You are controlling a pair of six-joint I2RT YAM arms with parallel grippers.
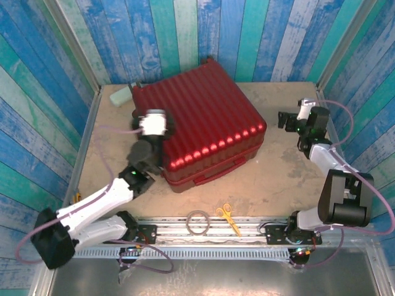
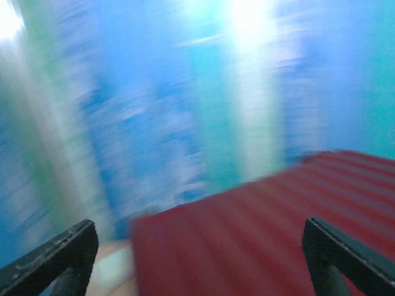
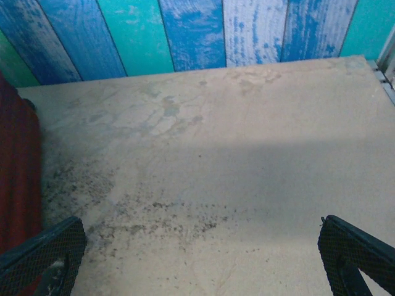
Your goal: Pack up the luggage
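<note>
Luggage [image 1: 203, 120] shut; left tool [image 2: 197, 228] blurred, seemingly open; right tool [image 3: 202, 222] open.

Table [image 1: 278, 179] — luggage [image 1: 203, 123] (closed), scissors [image 1: 229, 219]

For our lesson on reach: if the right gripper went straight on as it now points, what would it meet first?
Probably the bare table: the right gripper tilts down at it. The striped wall stands beyond; the luggage lies off left.

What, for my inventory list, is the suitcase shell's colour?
The suitcase is glossy ribbed red, clearest in the top external view.
</note>
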